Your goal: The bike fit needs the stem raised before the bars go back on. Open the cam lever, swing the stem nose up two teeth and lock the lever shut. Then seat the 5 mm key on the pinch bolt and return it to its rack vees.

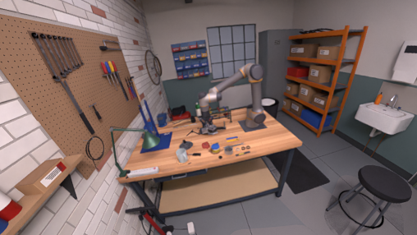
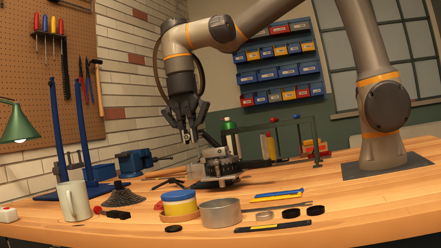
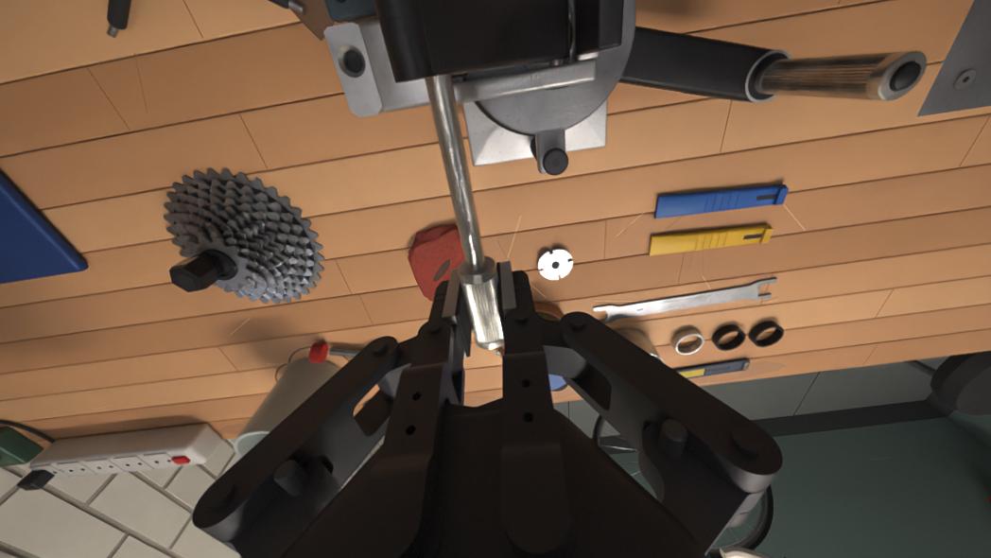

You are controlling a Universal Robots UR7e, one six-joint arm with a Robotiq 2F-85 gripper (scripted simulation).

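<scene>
My gripper point(image 3: 480, 294) point(image 2: 188, 137) point(image 1: 206, 118) points down over the stem fixture point(image 2: 219, 168) point(image 1: 210, 130) at the back middle of the bench. Its two fingers are clamped on the silver grip at the end of the cam lever point(image 3: 463, 201). The lever's steel rod runs from my fingers down to the fixture's clamp block point(image 3: 485, 41). The black stem point(image 3: 700, 66) reaches right from the fixture and ends in a ridged grey nose point(image 3: 839, 75). A toothed black ring point(image 2: 222, 168) wraps the fixture. The green key rack point(image 2: 271, 129) stands behind it. I cannot make out the 5 mm key.
The fixture's grey base plate point(image 3: 534, 132) lies below and to one side of my fingers. A cassette point(image 3: 243, 236), a red rag point(image 3: 433, 256), blue and yellow tyre levers point(image 3: 718, 218) and a flat spanner point(image 3: 683, 301) lie in front. A blue vise point(image 2: 134, 160) and a truing stand point(image 2: 69, 132) sit to the left.
</scene>
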